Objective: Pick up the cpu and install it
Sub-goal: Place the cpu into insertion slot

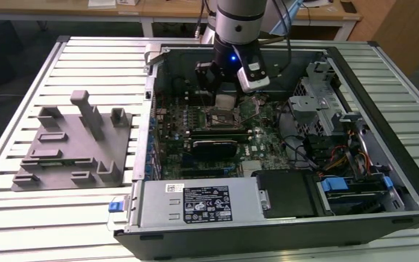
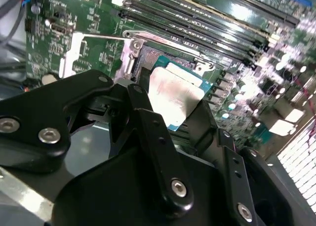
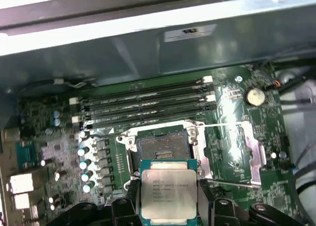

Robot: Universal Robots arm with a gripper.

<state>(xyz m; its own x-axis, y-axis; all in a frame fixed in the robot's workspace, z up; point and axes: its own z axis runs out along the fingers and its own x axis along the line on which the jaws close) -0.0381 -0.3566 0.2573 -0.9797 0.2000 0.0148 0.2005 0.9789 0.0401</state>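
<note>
Cpu (image 3: 168, 196) off the desk (image 1: 20, 218), clamped by its edges in the hand (image 3: 168, 188), metal top up. Pickup done; seating left, with the open socket (image 3: 160, 148) bare just beneath. Arm (image 1: 237, 22) reaching straight down into the computer case (image 1: 268, 243), hand at about twelve o'clock of the socket in the exterior view; grey fixture (image 1: 71, 147) at nine o'clock of the case.

Arm (image 1: 235, 22) upright, wrist pointing straight down; black pincer (image 1: 226, 99) clamped on two opposite cpu (image 3: 168, 194) edges.
</note>
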